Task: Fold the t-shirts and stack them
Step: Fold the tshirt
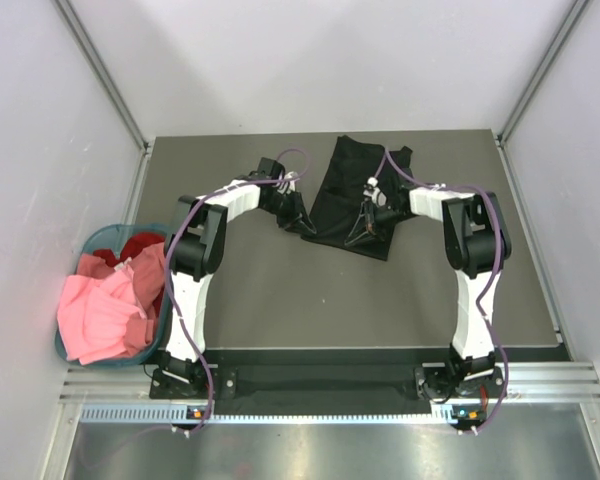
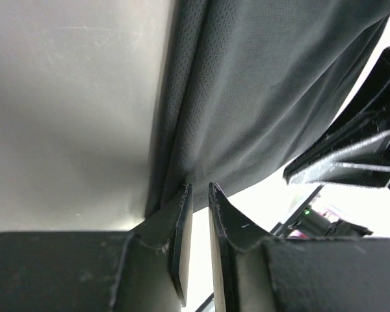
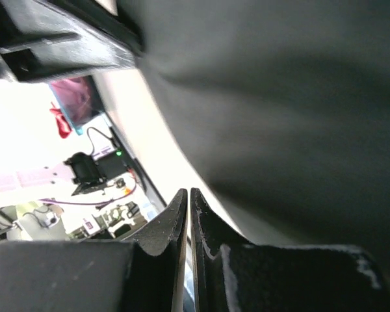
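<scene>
Nearest me runs a silver rail [image 1: 100,385]. Beyond it a dark grey counter [image 1: 310,300] lies between white walls [image 1: 330,60]. The black t-shirt [image 1: 340,185] sits toward 12 o'clock, its long axis running from 1 to 7 o'clock; I cannot tell which end is the collar. At 9 o'clock, pink t-shirts [image 1: 105,315] and a red t-shirt [image 1: 140,247] fill a teal basket [image 1: 100,238]. The left hand [image 2: 198,190] shows a slit between its fingers at the black cloth's edge; I cannot tell if it grips. The right hand [image 3: 188,192] is pressed together beside the cloth.

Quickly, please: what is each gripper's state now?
Left gripper: closed on the black t-shirt, at its edge.
Right gripper: closed, apparently on the same edge.
</scene>
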`<action>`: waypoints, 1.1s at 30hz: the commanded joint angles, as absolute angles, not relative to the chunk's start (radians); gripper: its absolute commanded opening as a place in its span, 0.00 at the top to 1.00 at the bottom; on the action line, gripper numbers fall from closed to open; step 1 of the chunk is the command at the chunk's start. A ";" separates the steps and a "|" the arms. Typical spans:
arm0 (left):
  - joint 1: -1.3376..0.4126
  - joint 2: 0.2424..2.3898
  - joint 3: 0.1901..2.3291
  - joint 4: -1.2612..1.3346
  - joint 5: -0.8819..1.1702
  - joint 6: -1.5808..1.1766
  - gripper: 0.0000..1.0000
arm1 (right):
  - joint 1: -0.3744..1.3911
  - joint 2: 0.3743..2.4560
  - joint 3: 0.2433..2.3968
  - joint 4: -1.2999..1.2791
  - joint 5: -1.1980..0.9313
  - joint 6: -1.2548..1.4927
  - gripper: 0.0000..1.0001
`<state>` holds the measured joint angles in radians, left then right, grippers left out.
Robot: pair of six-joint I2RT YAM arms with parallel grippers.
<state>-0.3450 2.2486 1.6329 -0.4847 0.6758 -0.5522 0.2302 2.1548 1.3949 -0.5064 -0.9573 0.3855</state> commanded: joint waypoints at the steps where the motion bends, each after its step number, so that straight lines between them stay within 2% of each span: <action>1: -0.360 2.168 1.623 -0.439 0.706 -0.613 0.79 | 0.271 2.112 1.443 -0.417 -1.015 0.452 0.95; 6: -0.367 2.189 1.612 -0.373 0.721 -0.673 0.79 | 0.299 2.173 1.442 -0.298 -1.031 0.544 0.96; 14: -0.364 2.235 1.611 -0.460 0.615 -0.617 0.80 | 0.296 2.244 1.431 -0.331 -1.023 0.486 0.96; 26: -0.328 2.270 1.580 -0.541 0.563 -0.546 0.81 | 0.230 2.125 1.212 -0.287 -1.011 0.437 0.96; 33: -0.324 2.273 1.578 -0.557 0.554 -0.525 0.81 | 0.118 2.077 1.106 -0.270 -1.028 0.403 0.96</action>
<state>-0.3401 2.2433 1.6077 -0.4911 0.6487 -0.5873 0.1795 2.1166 1.1530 -0.2615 -1.0424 0.4259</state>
